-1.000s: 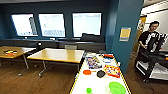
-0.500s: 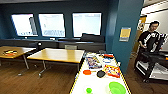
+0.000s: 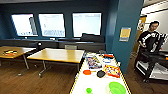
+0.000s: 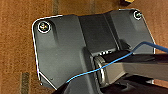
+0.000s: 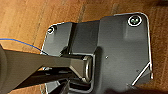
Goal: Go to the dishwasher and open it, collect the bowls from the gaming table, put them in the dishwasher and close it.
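As the robot faces the white table [image 3: 100, 83], collecting is in hand; next needs reaching the green bowl [image 3: 117, 88]. Tool state: cannot tell.

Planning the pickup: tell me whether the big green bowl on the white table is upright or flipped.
Upright: the green bowl rests on the gaming table with its open side up and its inside showing.
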